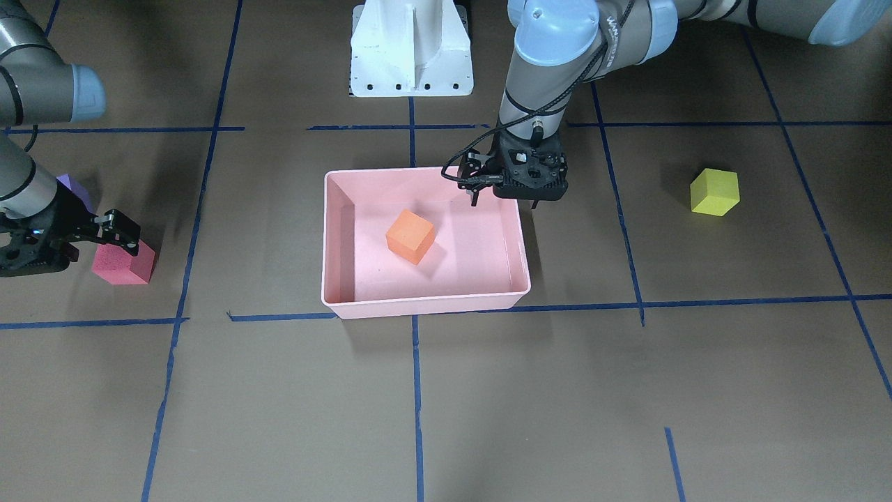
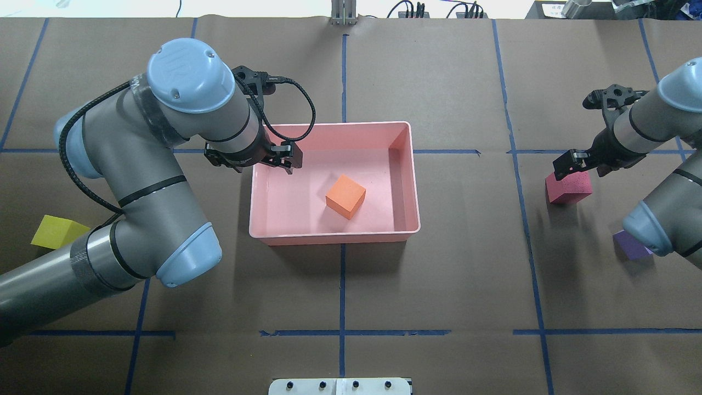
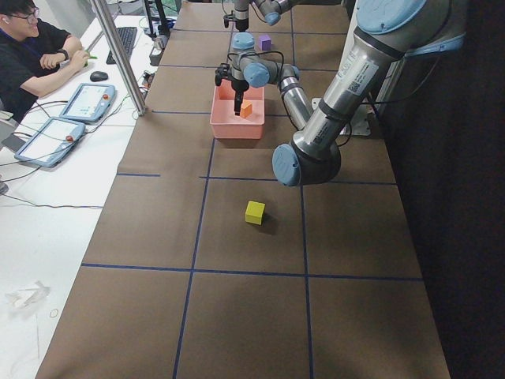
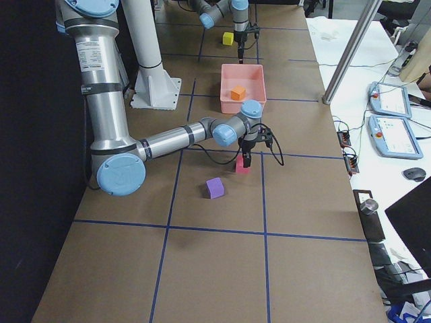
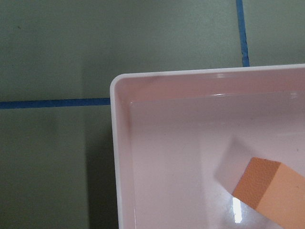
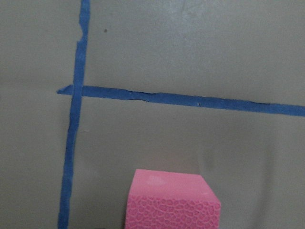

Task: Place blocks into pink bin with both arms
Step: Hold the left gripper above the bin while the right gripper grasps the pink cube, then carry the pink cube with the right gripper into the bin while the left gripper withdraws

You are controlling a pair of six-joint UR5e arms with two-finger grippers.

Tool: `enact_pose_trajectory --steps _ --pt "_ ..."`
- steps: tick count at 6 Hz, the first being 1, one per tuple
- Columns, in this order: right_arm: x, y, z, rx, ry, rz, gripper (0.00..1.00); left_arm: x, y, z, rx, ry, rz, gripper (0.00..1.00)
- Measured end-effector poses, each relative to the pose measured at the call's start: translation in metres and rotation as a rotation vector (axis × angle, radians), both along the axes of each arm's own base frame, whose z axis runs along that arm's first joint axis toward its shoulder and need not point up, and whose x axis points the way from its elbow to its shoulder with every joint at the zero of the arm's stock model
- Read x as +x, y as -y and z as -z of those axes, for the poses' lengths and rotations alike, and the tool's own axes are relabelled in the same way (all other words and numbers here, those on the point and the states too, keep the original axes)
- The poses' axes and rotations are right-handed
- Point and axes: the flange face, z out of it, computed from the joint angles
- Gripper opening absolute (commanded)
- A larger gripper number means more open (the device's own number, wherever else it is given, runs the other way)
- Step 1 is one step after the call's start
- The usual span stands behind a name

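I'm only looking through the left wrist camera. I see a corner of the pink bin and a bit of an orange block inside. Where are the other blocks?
Observer: The yellow-green block sits on the table outside the pink bin, on the robot's left side.
Operator: Is there a red one too?
Observer: Yes. The red block is on the table on the robot's right side, with the right end effector right at it.
Operator: And purple?
Observer: The purple block lies on the table past the red one, farther from the bin.
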Motion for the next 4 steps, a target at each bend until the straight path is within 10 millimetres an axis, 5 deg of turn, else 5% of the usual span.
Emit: enact_pose_trajectory --steps 1,2,3,4 --pt "-0.008 -0.002 -0.013 -0.012 -0.021 0.014 0.98 0.0 0.0 0.001 0.002 -0.003 0.001 1.0" --pt "-0.015 -0.005 -0.023 -0.024 -0.036 0.028 0.35 -0.001 0.0 0.001 0.003 -0.005 0.001 1.0" --pt "-0.023 -0.007 -0.028 -0.03 -0.043 0.041 0.22 -0.001 0.0 0.001 0.003 -0.005 0.001 1.0" --pt "-0.028 -0.003 -0.018 -0.018 -0.031 0.044 0.22 -0.001 0.0 0.001 0.003 -0.005 0.0 1.0"
